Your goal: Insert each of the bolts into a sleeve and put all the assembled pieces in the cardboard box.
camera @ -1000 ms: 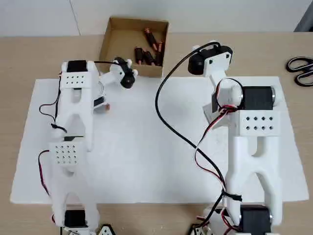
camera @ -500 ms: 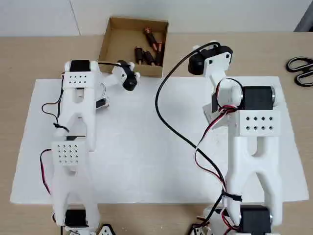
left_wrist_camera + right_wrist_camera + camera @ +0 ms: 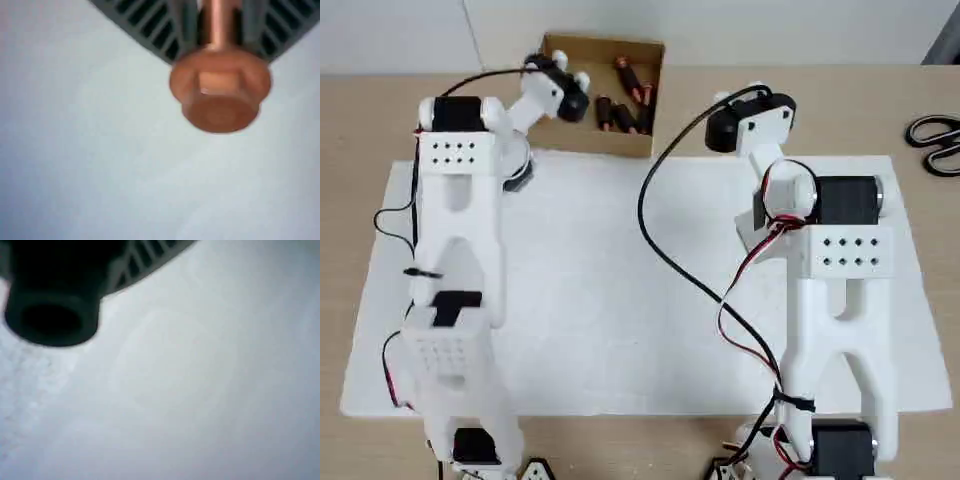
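copper bolt (image 3: pixel 220 92) stays pinched head-out in the left gripper (image 3: pixel 218 25), its arm now swung up off the mat beside the cardboard box (image 3: pixel 592 68), right gripper (image 3: pixel 70 260) unmoved, clamping the black sleeve (image 3: pixel 50 315); insertion looks undone.

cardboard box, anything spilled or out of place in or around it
Nothing stands out. The cardboard box sits upright beyond the white mat, and the assembled pieces lie at mixed angles but all inside it.
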Controlling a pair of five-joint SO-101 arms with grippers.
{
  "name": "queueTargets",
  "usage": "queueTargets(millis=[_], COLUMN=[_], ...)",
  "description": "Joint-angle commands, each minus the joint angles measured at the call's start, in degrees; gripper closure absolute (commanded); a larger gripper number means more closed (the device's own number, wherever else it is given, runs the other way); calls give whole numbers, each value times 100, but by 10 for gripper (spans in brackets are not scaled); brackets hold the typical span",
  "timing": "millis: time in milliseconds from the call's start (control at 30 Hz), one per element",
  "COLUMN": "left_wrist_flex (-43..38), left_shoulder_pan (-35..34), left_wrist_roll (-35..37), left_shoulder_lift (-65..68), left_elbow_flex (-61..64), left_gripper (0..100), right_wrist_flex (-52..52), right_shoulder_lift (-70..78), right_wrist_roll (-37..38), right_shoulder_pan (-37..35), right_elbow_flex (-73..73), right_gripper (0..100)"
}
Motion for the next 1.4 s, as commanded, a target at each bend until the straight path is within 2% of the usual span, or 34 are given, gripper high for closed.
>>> queueTargets(millis=[0,133,333,567,700,800,933,1133,1367], left_wrist_flex=[79,70,44,-343,-853,-1336,-2022,-3024,-3754], left_shoulder_pan=[79,-9,0,185,273,360,413,580,1134], left_wrist_roll=[1029,1257,1345,2374,2963,3147,3385,3613,3613], left_shoulder_lift=[-1345,-2409,-3851,-4923,-5266,-5495,-5741,-5916,-6215], left_elbow_flex=[224,716,1437,2264,3073,3653,4312,5270,6026], left_gripper=[994,994,994,994,994,994,994,994,994], right_wrist_flex=[-22,-48,-233,-769,-1033,-1341,-2193,-3213,-4013], right_shoulder_lift=[-259,-259,-268,-716,-1666,-2343,-2738,-3380,-4444], right_wrist_roll=[-53,-53,-53,-62,-369,-404,-378,-413,-413], right_shoulder_pan=[-497,-1042,-1147,-1226,-1279,-1262,-1226,-734,-681], right_elbow_flex=[-26,-35,-62,-62,97,396,1512,2769,3710], right_gripper=[995,995,995,995,994,994,994,994,995])
